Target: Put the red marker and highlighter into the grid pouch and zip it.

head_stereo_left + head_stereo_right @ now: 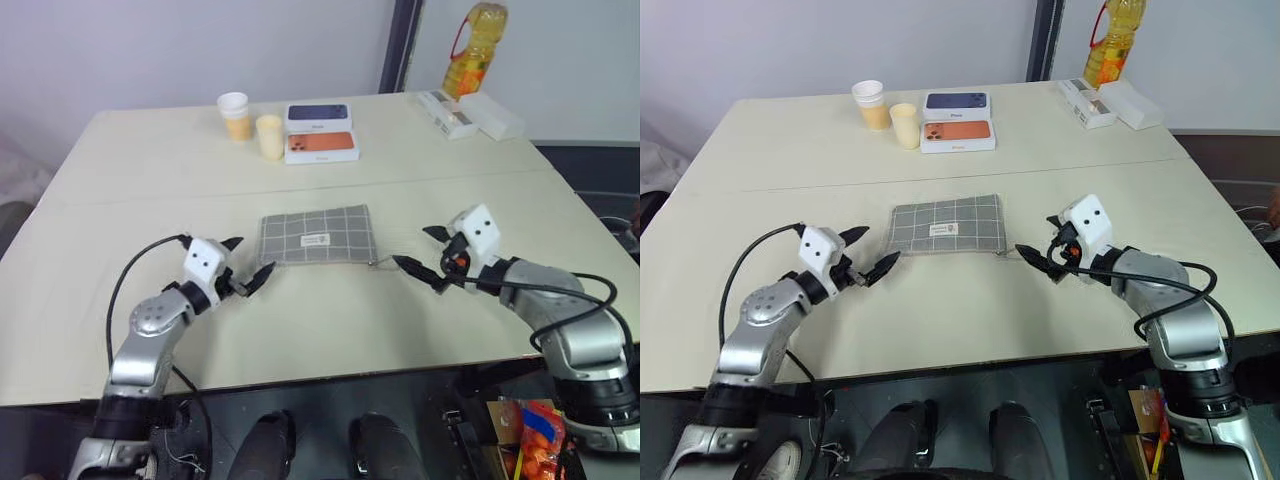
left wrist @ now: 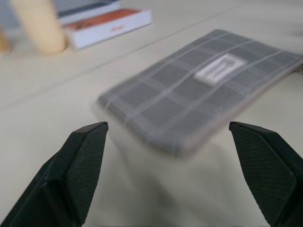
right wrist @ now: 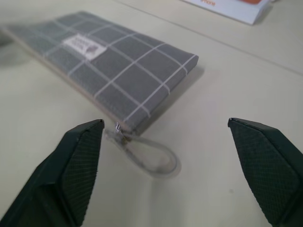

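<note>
Grid pouch flat on table

phone boxes, cups, oil bottle

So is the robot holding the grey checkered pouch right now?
No, the grid pouch lies flat on the table, with the open left gripper and open right gripper apart from it on either side.
</note>
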Tool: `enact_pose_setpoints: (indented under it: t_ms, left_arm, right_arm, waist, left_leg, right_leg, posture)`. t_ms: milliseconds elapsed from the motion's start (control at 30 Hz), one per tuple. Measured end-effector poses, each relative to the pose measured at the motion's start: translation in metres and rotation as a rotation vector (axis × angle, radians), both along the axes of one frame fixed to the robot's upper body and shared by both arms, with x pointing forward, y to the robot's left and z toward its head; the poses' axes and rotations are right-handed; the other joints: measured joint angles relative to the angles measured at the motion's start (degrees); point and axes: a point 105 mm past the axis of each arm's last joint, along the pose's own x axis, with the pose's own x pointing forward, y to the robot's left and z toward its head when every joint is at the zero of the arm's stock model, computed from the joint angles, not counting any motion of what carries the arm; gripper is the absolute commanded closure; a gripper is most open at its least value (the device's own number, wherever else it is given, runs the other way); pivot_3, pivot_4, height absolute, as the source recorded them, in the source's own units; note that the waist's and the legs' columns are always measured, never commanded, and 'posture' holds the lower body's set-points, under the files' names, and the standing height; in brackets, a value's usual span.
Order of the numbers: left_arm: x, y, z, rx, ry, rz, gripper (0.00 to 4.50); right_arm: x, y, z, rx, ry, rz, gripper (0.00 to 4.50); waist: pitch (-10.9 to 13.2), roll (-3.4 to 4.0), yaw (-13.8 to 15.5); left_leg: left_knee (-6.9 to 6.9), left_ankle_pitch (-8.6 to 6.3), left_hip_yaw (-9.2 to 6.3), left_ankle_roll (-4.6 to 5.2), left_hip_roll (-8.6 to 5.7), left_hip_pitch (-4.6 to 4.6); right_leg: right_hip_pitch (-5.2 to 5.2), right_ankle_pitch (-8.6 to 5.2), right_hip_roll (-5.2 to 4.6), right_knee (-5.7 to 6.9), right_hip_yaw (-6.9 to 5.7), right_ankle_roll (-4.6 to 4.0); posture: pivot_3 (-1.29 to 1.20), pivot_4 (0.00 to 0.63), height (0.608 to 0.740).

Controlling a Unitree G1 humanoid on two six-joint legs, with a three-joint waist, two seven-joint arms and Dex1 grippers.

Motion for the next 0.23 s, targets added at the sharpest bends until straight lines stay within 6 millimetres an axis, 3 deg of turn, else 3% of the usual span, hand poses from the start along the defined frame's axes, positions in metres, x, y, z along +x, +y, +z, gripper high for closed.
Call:
enact_pose_setpoints:
  t_ms: [233]
  left_arm:
    - [-0.012, 0.023, -0.011, -0.028, 0.078, 0.112, 0.00]
  right_arm:
    - [0.000, -0.004, -0.005, 0.026, -0.002, -0.012, 0.03]
  waist:
    - [0.00, -0.01, 0.32]
  left_leg:
    - [0.01, 0.00, 0.00, 0.00, -0.02, 0.00]
  right_leg:
    - [0.05, -0.01, -0.05, -0.05, -0.02, -0.01]
  posture:
    - [0.00, 0.150, 0.740]
